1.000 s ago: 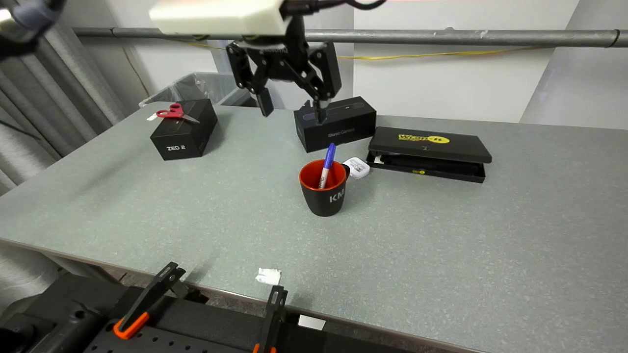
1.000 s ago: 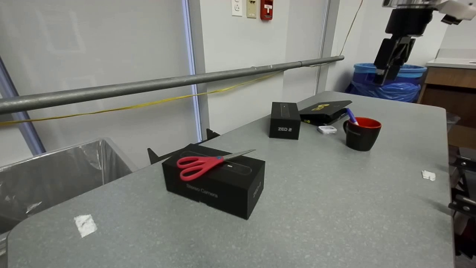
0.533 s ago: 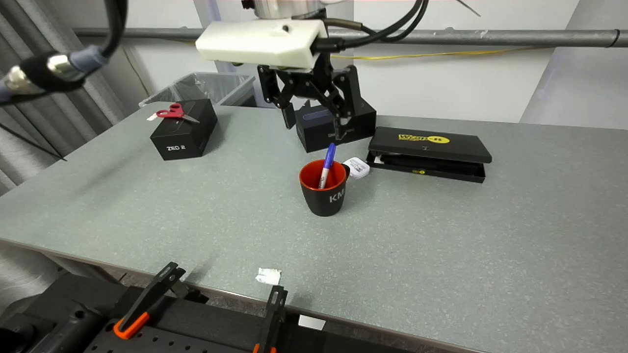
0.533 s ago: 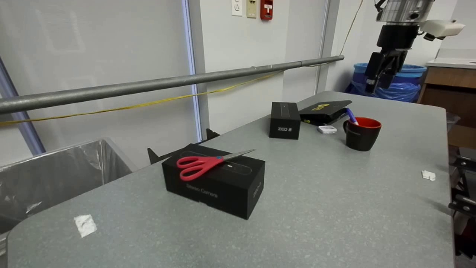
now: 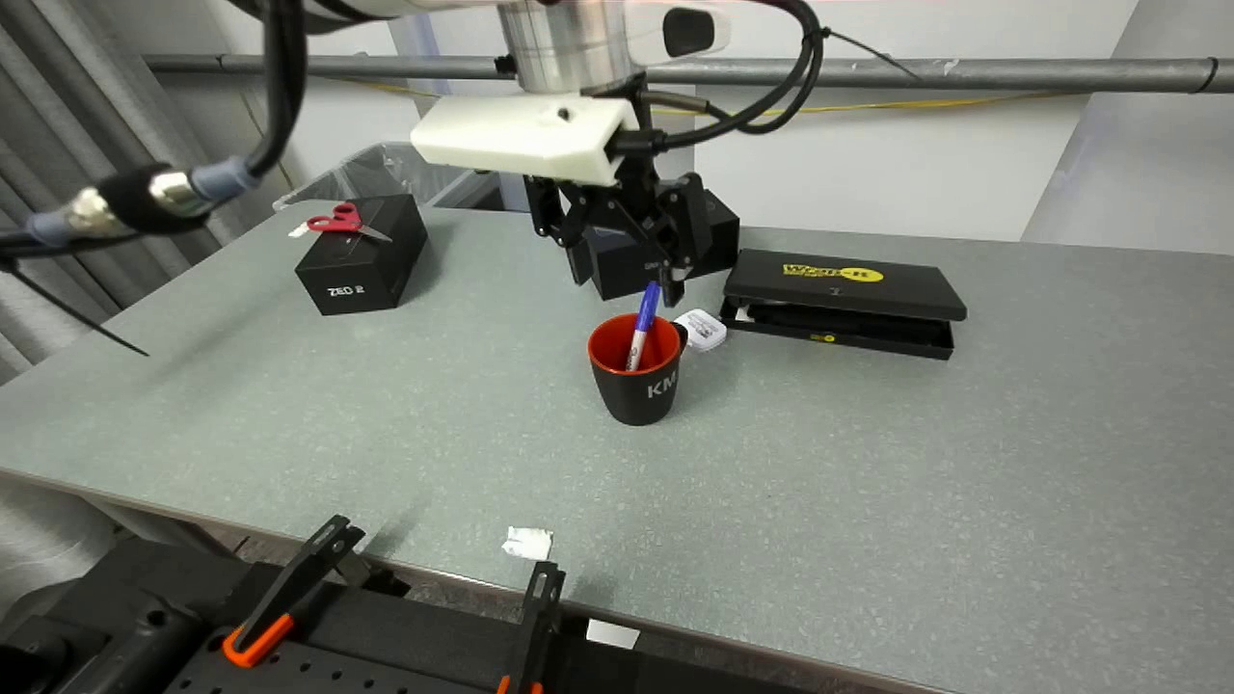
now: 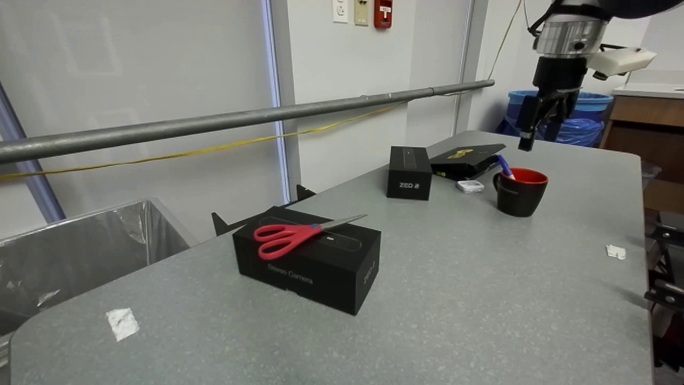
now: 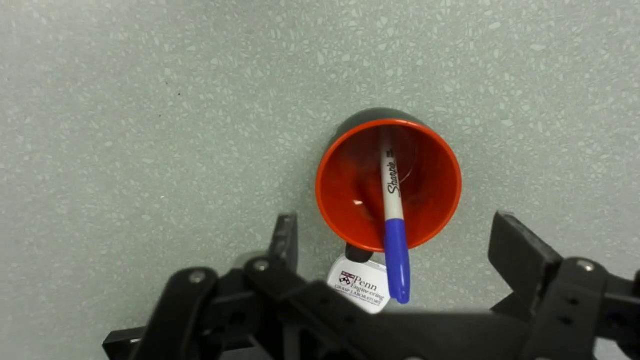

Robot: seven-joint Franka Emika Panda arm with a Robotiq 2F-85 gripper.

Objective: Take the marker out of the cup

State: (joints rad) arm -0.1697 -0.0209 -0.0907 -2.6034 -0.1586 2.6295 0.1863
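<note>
The cup [image 5: 627,395] is dark outside, red inside, with pale letters. It stands upright on the table in both exterior views [image 6: 518,199] and in the wrist view [image 7: 345,185]. The marker [image 5: 643,326], with a blue cap and whitish barrel, leans in it with the cap end up past the rim on the handle side. It also shows in the other pictures [image 6: 505,167] [image 7: 396,250]. My gripper [image 5: 627,285] is open and empty above and behind the cup [image 6: 538,140]. In the wrist view, the marker cap lies between the spread fingers [image 7: 520,250], touching neither.
A small white case [image 7: 357,285] lies by the cup handle. A black box [image 6: 409,179] and a partly open black case [image 5: 848,284] stand behind. Another black box [image 5: 362,275] bears red scissors [image 5: 335,220]. A grey pipe [image 5: 925,73] runs along the wall.
My gripper has come down and moved right in an exterior view, nearer to the cup and marker. It stays open. The cup and marker have not moved.
</note>
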